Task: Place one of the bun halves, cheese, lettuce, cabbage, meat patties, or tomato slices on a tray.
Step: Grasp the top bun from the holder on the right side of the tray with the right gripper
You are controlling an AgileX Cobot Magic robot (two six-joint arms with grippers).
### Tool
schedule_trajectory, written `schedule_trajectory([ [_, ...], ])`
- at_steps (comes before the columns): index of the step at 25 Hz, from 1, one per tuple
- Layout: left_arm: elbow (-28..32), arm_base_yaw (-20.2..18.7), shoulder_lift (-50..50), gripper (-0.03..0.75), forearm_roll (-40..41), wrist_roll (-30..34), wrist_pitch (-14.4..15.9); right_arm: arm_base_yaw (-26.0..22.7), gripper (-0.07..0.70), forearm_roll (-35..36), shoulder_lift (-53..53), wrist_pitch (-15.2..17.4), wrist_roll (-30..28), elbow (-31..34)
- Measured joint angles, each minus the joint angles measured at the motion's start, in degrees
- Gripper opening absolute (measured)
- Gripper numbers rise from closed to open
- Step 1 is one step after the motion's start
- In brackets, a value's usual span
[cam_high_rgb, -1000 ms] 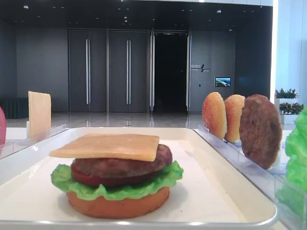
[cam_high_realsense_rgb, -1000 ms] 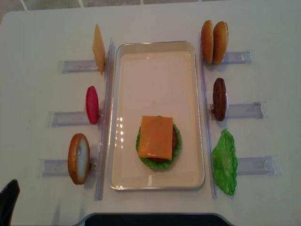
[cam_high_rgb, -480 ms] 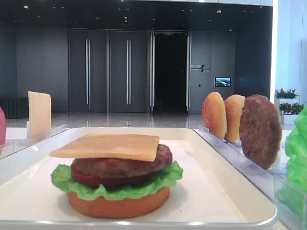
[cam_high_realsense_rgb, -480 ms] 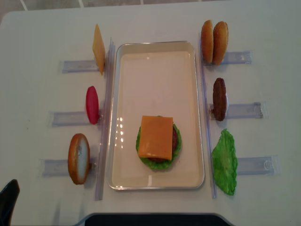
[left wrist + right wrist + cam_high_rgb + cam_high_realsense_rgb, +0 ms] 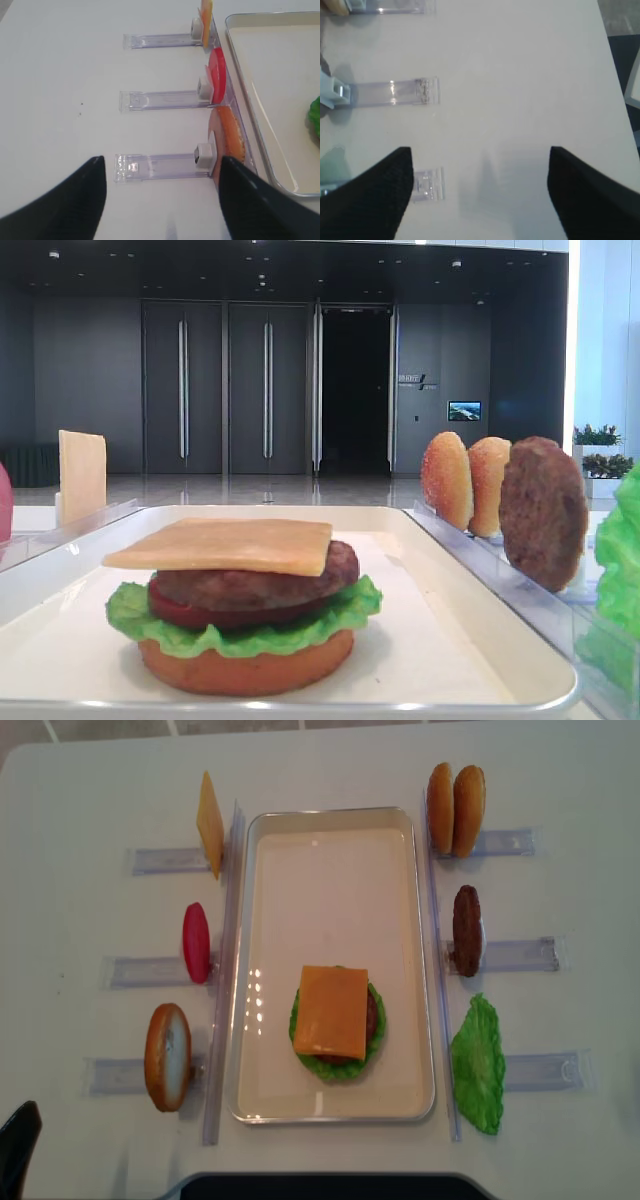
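On the white tray, a stack is sitting toward the near end: flat bottom bun, lettuce, tomato slice, meat patty, and a cheese slice lying on top. I am holding my left jaws wide apart and empty above the tabletop, near the left rack's bun half. My right jaws are gaping empty too, over bare tabletop right of the racks. Two bun halves are standing far right.

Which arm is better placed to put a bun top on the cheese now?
Probably left: the left gripper hangs open just before a bun half.
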Motion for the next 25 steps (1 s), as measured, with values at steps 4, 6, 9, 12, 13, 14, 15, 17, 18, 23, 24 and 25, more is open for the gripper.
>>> schedule_trajectory([
  [4, 0.00, 0.00, 0.00, 0.535, 0.00, 0.00, -0.02, 0.00, 0.555, 0.00, 14.71, -0.14, 2.68, -10.64],
  [6, 0.00, 0.00, 0.00, 0.535, 0.00, 0.00, -0.02, 0.00, 0.555, 0.27, 20.31, -0.09, 3.39, -15.84],
  [9, 0.00, 0.00, 0.00, 0.535, 0.00, 0.00, -0.02, 0.00, 0.555, 0.34, 28.32, -0.04, 3.74, -24.17],
  [12, 0.00, 0.00, 0.00, 0.535, 0.00, 0.00, -0.02, 0.00, 0.555, 0.34, 35.85, 0.34, 3.62, -31.75],
  [13, 0.00, 0.00, 0.00, 0.535, 0.00, 0.00, -0.02, 0.00, 0.555, 0.34, 38.27, 0.55, 3.30, -34.12],
  [14, 0.00, 0.00, 0.00, 0.535, 0.00, 0.00, -0.02, 0.00, 0.555, 0.34, 40.61, 0.81, 3.09, -36.28],
  [15, 0.00, 0.00, 0.00, 0.535, 0.00, 0.00, -0.02, 0.00, 0.555, 0.34, 42.83, 1.10, 2.81, -38.20],
  [17, 0.00, 0.00, 0.00, 0.535, 0.00, 0.00, -0.02, 0.00, 0.555, 0.34, 46.60, 1.23, 2.47, -41.13],
  [18, 0.00, 0.00, 0.00, 0.535, 0.00, 0.00, -0.02, 0.00, 0.555, 0.34, 48.53, 1.35, 2.16, -42.45],
  [23, 0.00, 0.00, 0.00, 0.535, 0.00, 0.00, -0.02, 0.10, 0.555, 0.34, 56.71, 1.42, 1.55, -47.44],
  [24, 0.00, 0.00, 0.00, 0.535, 0.00, 0.00, -0.02, 0.10, 0.555, 0.34, 58.30, 1.48, 1.41, -48.33],
  [25, 0.00, 0.00, 0.00, 0.535, 0.00, 0.00, -0.02, 0.21, 0.555, 0.29, 59.80, 1.49, 1.29, -49.24],
])
